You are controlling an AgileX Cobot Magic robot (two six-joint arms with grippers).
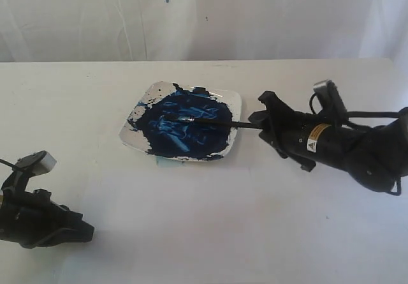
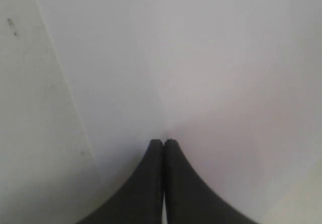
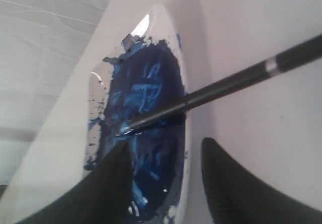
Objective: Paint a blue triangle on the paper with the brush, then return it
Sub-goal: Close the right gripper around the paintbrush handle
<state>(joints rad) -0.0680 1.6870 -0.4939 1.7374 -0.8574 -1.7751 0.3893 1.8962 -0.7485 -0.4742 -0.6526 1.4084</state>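
Note:
The brush (image 1: 217, 122) lies with its paint-coated tip in the blue paint and its black handle across the plate's right rim. My right gripper (image 1: 262, 117) stands open just at the handle's end. In the right wrist view the brush (image 3: 226, 83) crosses just beyond the gripper (image 3: 166, 146), and nothing sits between the fingers. My left gripper (image 1: 88, 233) rests shut and empty at the lower left. In the left wrist view the left gripper (image 2: 164, 141) lies over the white paper (image 2: 201, 58). The blue triangle is out of view.
A white square plate (image 1: 233, 96) smeared with dark blue paint sits mid-table; it also shows in the right wrist view as the plate (image 3: 96, 90). A white cloth backdrop (image 1: 255, 16) hangs behind the table's far edge.

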